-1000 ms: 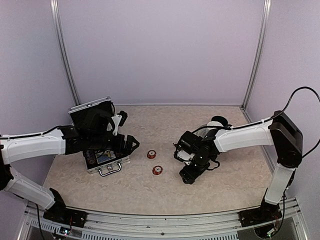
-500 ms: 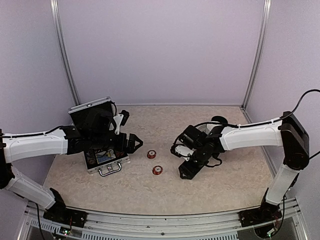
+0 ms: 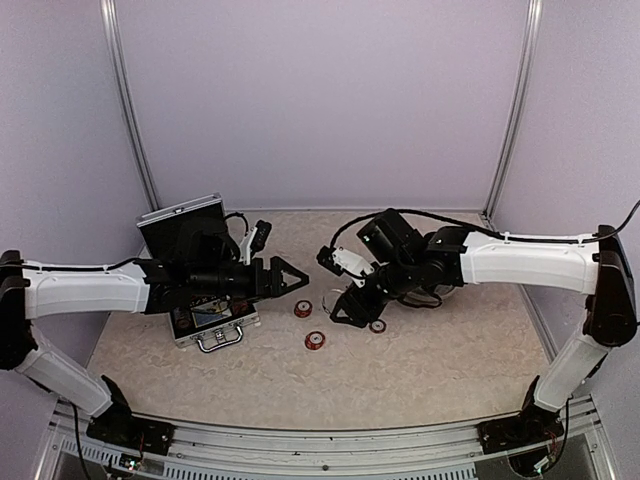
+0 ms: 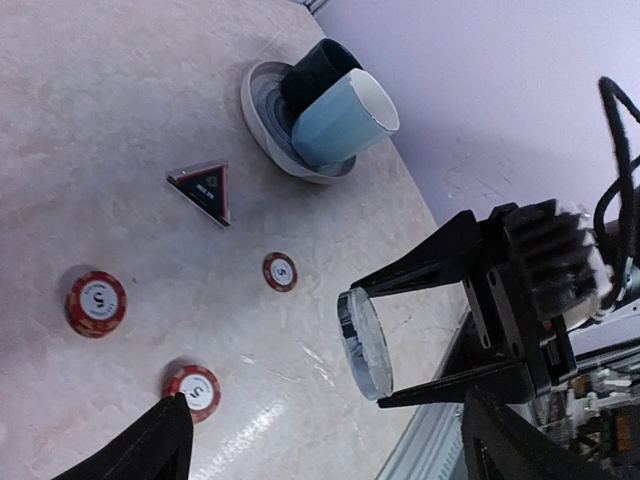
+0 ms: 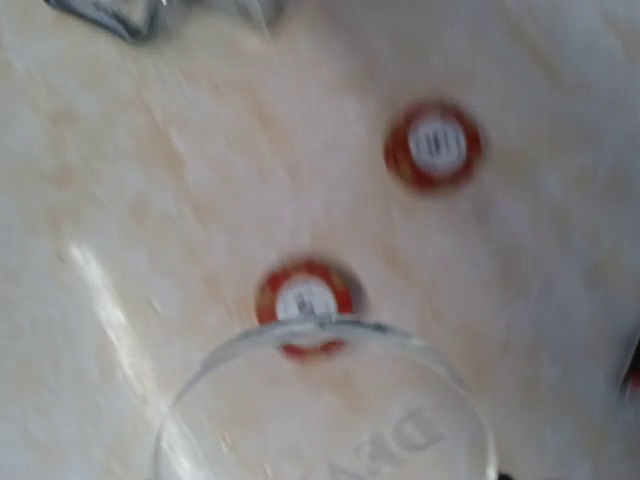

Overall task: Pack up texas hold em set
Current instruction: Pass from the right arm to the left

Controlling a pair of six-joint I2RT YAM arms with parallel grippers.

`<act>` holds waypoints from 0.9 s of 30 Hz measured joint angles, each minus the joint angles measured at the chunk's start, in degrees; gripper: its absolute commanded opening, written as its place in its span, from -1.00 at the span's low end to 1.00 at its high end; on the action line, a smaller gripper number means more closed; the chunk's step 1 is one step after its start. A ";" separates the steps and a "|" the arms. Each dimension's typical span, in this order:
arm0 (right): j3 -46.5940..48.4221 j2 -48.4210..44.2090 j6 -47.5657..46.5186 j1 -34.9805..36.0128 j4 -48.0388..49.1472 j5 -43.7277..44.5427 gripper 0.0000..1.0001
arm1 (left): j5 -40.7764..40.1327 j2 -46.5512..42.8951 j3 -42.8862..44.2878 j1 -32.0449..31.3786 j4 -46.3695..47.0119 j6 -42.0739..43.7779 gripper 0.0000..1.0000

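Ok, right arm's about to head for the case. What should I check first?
1. Right gripper grip on clear disc: ok, held by its rim.
2. Left gripper open and empty: ok.
3. Case lid up: ok.
4. Route to the case: not ok, the left gripper sits between.
5. Free slot for the disc: cannot tell, the left arm hides the inside.
6. Poker chips packed: not ok, three lie on the table.
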 measured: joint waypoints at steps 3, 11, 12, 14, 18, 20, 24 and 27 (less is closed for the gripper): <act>1.92 0.09 -0.76 0.57 1.46 -0.28 0.07 | 2.91 2.36 0.00 -0.15 2.91 -4.13 0.61; 4.00 1.36 -1.70 1.57 3.50 -0.83 0.07 | 7.52 6.86 0.02 -0.57 7.50 -10.01 0.27; 4.00 1.57 -1.73 1.68 3.54 -0.87 0.07 | 8.00 7.19 0.11 -0.72 7.91 -10.34 0.20; 4.02 1.99 -1.73 1.86 3.54 -0.96 0.07 | 8.52 7.82 0.33 -0.92 8.39 -11.04 0.06; 4.09 2.38 -1.73 2.03 3.54 -0.96 0.07 | 9.60 9.31 1.18 -1.09 9.16 -11.96 -0.12; 4.15 2.38 -1.73 2.03 3.61 -0.98 0.07 | 9.81 9.77 1.31 -1.09 9.40 -12.04 -0.21; 4.20 2.38 -1.73 2.03 3.72 -0.96 0.12 | 10.32 10.43 1.36 -1.09 9.60 -12.57 -0.46; 4.20 2.67 -1.75 2.05 3.74 -0.90 0.31 | 10.84 10.58 1.62 -1.11 9.94 -12.85 -0.74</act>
